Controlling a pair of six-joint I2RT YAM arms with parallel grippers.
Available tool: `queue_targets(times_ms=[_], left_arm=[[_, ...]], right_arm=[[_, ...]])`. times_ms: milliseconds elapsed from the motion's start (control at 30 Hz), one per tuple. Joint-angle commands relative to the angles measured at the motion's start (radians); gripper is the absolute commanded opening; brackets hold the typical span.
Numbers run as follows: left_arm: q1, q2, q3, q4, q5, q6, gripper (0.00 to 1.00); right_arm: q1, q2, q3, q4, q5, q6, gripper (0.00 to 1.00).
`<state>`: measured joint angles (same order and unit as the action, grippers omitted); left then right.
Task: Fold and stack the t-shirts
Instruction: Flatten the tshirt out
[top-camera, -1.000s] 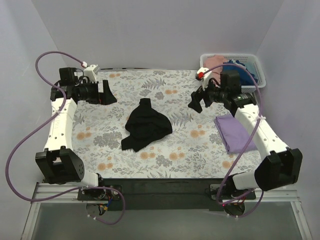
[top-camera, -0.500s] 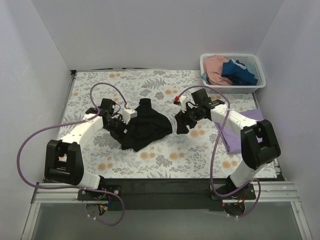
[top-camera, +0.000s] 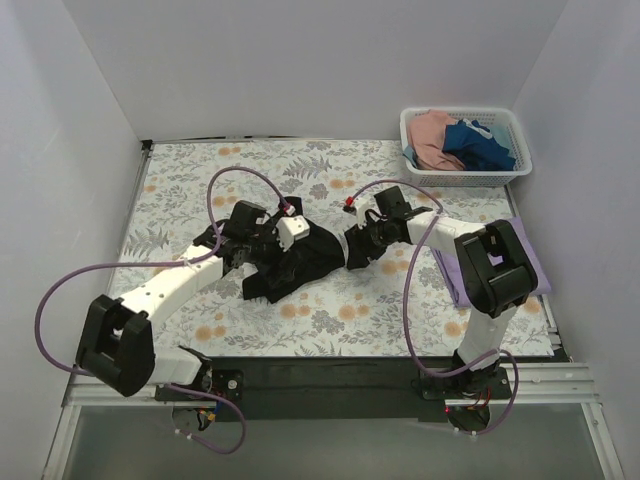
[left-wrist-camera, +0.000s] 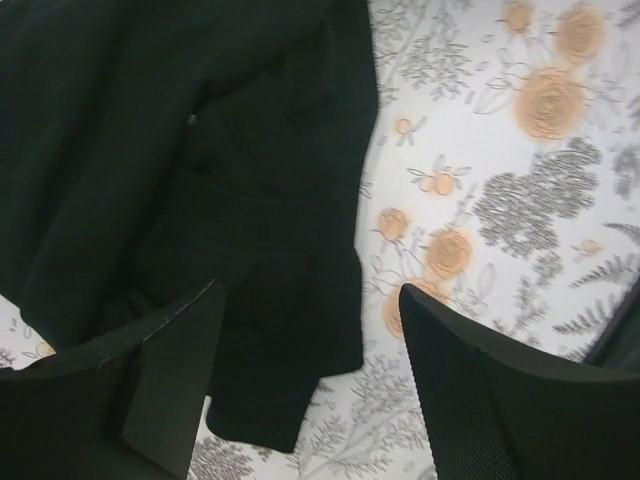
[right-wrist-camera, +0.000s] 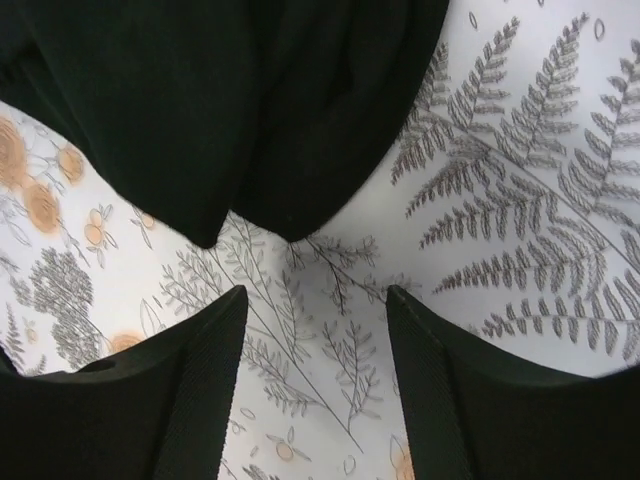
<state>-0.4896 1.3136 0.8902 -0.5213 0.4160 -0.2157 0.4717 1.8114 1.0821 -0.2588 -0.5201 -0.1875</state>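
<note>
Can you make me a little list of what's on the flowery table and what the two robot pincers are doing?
black t-shirt: crumpled, middle of table
lavender t-shirt: flat, right side, partly hidden by the right arm
basket: back right corner, holds pink clothes and blue clothes
left pincer: open, over the black t-shirt
right pincer: open, over the tablecloth beside the black t-shirt's edge

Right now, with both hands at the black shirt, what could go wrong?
The right hand straddles bare floral table cover just off the edge of the black t-shirt, so closing could miss the shirt or pinch the cover. The left hand hangs over bunched layers and might grab several folds at once, leaving the shirt tangled when lifted.
</note>
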Motion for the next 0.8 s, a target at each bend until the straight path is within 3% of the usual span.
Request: queue_targets(times_ms=[0,233,333,400,467,500,533,600,767], left_arm=[[-0.015,0.056,0.015,0.119,-0.089,-0.004,0.71],[-0.079,0.145,0.023,0.201,-0.155,-0.05,0.73],[-0.083,0.174,0.01,0.236,-0.209,-0.056,0.67],[-0.083,0.179,0.019,0.239,-0.262,-0.071,0.62],[-0.079,0.167,0.042,0.228,-0.281,-0.08,0.45],[-0.079,0.159,0.049,0.224,-0.287,-0.079,0.38],[-0.076,0.139,0.062,0.216,-0.302,-0.079,0.18],[-0.066,0.116,0.072,0.198,-0.31,-0.077,0.04],[0.089,0.038,0.151,0.118,-0.248,-0.083,0.0]], right_arm=[[0.002,0.043,0.044,0.101,-0.02,0.066,0.64],[0.027,0.127,0.082,0.154,-0.04,0.108,0.56],[0.041,0.163,0.093,0.168,-0.031,0.108,0.55],[0.041,0.186,0.11,0.165,-0.029,0.108,0.39],[0.039,0.186,0.114,0.164,-0.028,0.103,0.21],[0.039,0.18,0.116,0.164,-0.026,0.102,0.02],[0.039,0.172,0.119,0.162,-0.023,0.102,0.01],[0.036,0.138,0.119,0.158,-0.021,0.097,0.01],[0.03,-0.03,0.104,0.098,0.025,0.025,0.01]])
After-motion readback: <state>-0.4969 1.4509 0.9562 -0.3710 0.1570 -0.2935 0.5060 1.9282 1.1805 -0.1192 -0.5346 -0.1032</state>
